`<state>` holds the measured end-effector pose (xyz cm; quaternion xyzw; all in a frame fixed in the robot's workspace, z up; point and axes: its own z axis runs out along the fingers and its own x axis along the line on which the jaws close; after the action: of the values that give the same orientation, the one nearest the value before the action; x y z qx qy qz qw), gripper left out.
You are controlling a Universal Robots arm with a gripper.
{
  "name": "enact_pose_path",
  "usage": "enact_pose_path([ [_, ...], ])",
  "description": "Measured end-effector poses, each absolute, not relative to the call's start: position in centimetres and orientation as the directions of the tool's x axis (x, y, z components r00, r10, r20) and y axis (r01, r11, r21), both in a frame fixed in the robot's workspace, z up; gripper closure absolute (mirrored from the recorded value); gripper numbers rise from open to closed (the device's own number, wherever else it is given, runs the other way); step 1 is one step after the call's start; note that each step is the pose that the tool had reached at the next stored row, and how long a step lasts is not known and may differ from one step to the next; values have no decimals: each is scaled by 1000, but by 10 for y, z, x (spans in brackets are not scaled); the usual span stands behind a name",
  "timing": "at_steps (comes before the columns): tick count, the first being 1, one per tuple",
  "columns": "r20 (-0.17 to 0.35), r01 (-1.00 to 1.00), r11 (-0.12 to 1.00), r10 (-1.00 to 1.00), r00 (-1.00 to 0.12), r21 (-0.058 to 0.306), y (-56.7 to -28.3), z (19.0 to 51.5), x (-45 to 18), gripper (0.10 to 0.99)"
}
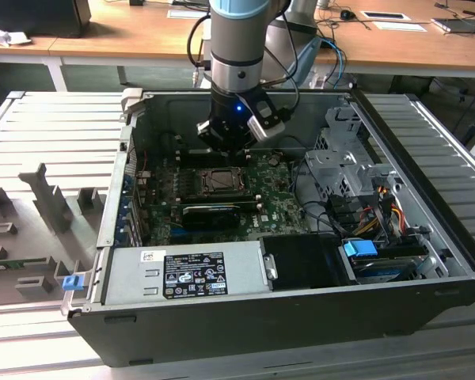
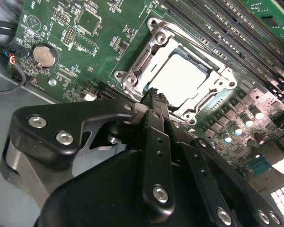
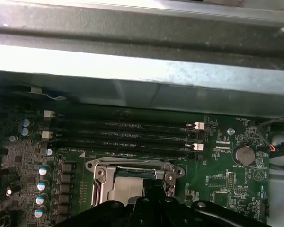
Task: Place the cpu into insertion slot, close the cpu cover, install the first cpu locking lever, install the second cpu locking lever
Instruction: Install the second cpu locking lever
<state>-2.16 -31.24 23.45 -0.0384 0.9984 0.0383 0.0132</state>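
— So was the cpu (image 2: 182, 79) in?
— Yes, it lay in the slot (image 2: 132, 78), the cover (image 2: 213, 92) down around it.
— And the levers?
— I couldn't tell. The tool (image 2: 154, 94), fingers pressed together, hung at the slot's edge.

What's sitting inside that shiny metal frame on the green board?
A pale square cpu lies inside the cpu cover. The tool hides its near edge, and the insertion slot beneath is covered.
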Motion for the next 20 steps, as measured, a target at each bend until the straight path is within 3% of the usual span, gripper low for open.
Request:
enact_pose_path([
  [10, -29, -78, 994, -76, -997, 75, -323, 240, -22, 980],
  [20, -21, -77, 993, -75, -997, 85, -351, 240, -22, 980],
])
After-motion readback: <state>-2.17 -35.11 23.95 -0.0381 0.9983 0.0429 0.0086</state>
